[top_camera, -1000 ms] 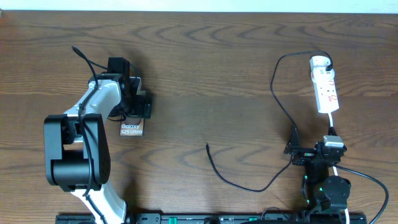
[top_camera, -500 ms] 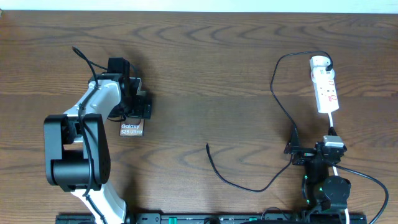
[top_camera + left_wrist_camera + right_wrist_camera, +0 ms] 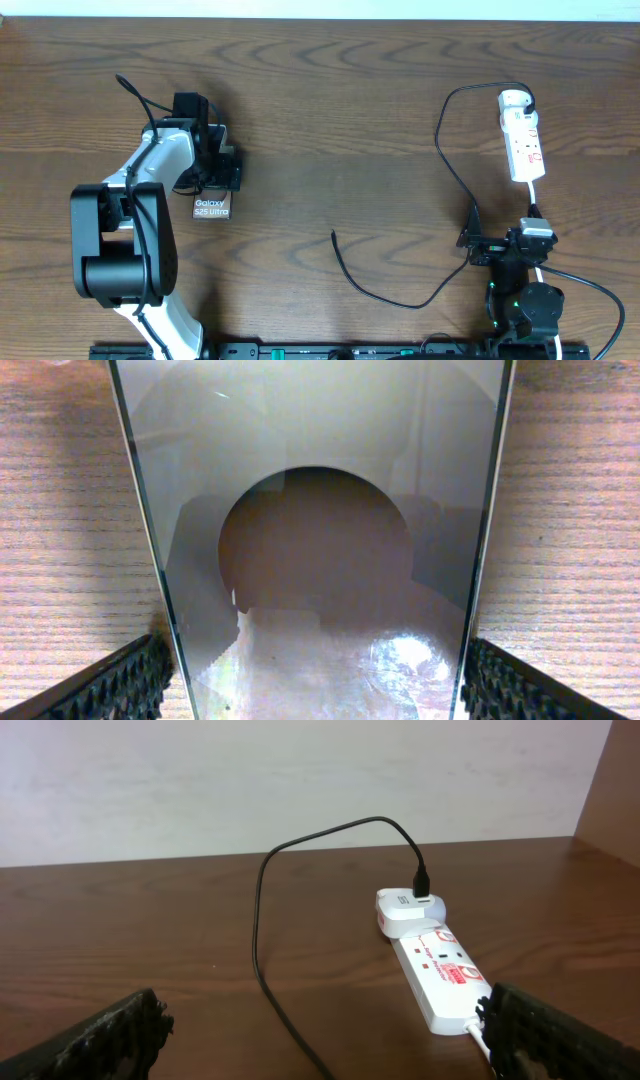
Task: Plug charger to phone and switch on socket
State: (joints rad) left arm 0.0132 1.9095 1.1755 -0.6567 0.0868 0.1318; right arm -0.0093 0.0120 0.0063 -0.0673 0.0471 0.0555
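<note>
The phone [image 3: 211, 208] lies flat at the left of the table, its "Galaxy S25 Ultra" end and part of its far end showing around my left gripper [image 3: 215, 165]. In the left wrist view its glossy face [image 3: 320, 510] fills the gap between the fingers of my left gripper [image 3: 315, 680], which touch both long edges. The charger cable [image 3: 400, 303] loops across the table, its loose tip [image 3: 333, 235] near the middle and its round white plug [image 3: 513, 99] in the socket [image 3: 526, 148]. My right gripper [image 3: 503, 232] is open and empty, short of the socket [image 3: 440, 970] and beside the cable [image 3: 262, 920].
The socket's white cord [image 3: 537, 200] runs back toward the right arm's base. The left arm's thicker black cable [image 3: 135, 92] sticks out at the far left. A pale wall [image 3: 300, 780] rises behind the table's far edge.
My left gripper's fingers have drawn in very slightly around the phone. The right arm, cable and socket have not moved.
</note>
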